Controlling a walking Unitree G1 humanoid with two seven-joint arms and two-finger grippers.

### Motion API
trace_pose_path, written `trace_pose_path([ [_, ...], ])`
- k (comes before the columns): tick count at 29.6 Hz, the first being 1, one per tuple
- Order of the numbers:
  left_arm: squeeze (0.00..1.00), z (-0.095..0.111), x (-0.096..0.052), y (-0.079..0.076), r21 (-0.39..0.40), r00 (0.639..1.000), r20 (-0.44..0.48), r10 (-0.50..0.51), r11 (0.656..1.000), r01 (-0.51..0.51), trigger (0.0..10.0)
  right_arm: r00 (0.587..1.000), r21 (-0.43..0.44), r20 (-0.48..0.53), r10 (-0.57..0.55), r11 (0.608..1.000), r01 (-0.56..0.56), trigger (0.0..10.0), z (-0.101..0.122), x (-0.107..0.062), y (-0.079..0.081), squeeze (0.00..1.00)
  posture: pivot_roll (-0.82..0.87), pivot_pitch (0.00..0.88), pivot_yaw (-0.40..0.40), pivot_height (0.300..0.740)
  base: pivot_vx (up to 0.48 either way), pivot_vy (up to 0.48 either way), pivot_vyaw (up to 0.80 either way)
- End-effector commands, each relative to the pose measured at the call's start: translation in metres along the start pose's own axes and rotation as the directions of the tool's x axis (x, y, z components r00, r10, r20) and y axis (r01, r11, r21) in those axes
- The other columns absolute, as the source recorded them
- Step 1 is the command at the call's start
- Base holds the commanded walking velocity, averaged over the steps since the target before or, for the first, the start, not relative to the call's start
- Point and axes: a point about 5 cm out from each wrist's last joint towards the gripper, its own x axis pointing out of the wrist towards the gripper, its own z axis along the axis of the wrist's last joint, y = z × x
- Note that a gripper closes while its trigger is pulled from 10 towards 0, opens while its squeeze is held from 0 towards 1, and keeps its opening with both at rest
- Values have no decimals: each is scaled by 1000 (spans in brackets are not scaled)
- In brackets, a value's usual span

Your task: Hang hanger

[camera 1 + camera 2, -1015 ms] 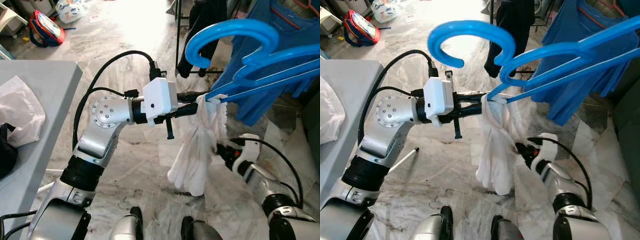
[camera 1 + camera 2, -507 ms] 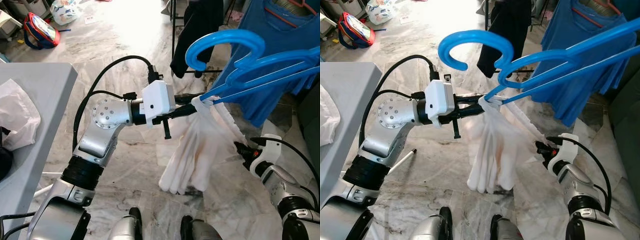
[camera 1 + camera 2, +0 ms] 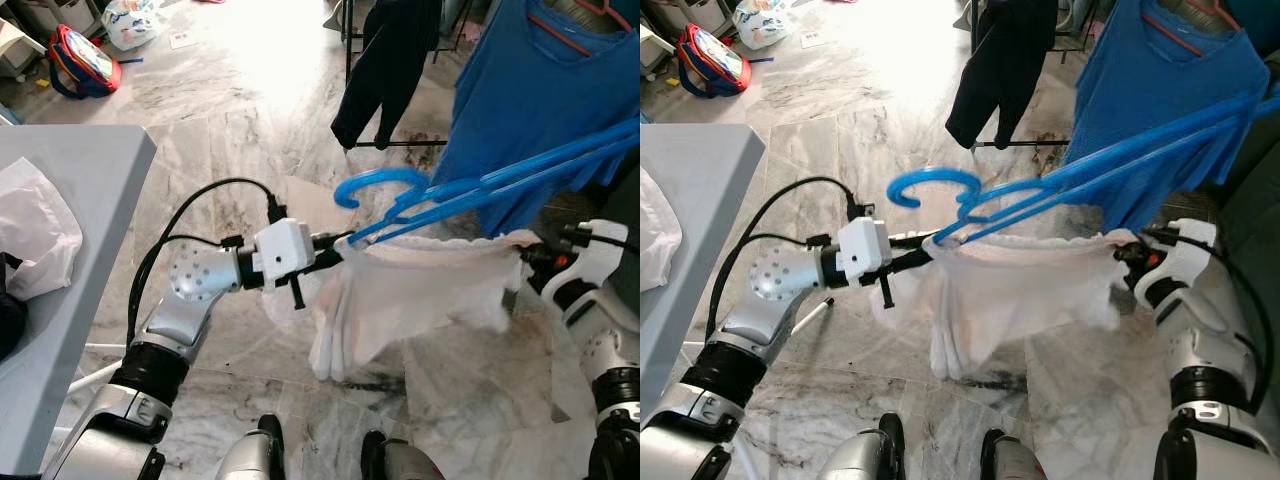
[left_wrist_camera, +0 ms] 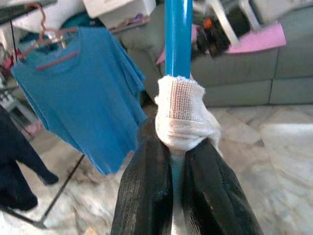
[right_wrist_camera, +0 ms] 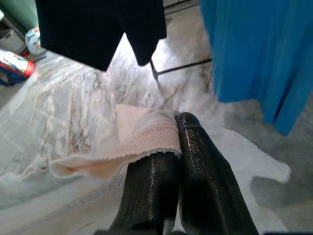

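Marble floor (image 3: 250, 120) is spread under the scene, with a grey tabletop (image 3: 90, 170) at the left carrying a crumpled white bag (image 3: 35, 225). A white garment (image 3: 400, 300) is stretched between the two hands: its left end is clamped by the left hand (image 3: 335, 248) against the blue hanger (image 3: 470, 190), and its right edge is pinched by the right hand (image 3: 522, 256). Beyond the hanger, a blue T-shirt (image 3: 530, 110) and a dark garment (image 3: 385, 65) are hung on a rack. A red bag (image 3: 85, 55) is seen far left.
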Motion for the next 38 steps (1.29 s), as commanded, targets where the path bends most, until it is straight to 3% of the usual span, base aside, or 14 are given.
trace_pose_path([
  [1, 0, -9, -6, -6, -10, 1000, -17, 13, 1000, -13, 0, 1000, -6, 24, -21, 1000, 21, 0, 12, -2, -4, 0, -13, 267, 1, 740, 0, 0, 0],
  [8, 0, -35, -15, -26, -70, 996, -92, 7, 997, -14, 0, 997, -20, 65, -31, 999, 32, 0, 28, -1, 0, 0, -25, 266, -1, 740, 0, 0, 0],
  [13, 0, -57, -26, -39, -150, 983, -177, 47, 986, -75, 0, 995, -33, 95, -15, 999, 18, 0, 38, -3, 5, 0, -33, 265, -2, 740, 0, 0, 0],
  [27, 0, -72, -33, -48, -177, 970, -230, 76, 977, -119, 0, 993, -42, 112, -35, 998, 40, 0, 53, -6, 4, 0, -38, 260, -2, 740, 0, 0, 0],
  [38, 0, -83, -42, -66, -167, 953, -301, -13, 985, -40, 0, 991, -51, 134, -20, 998, 27, 0, 68, 1, 15, 0, -43, 258, -2, 740, 0, 0, 0],
])
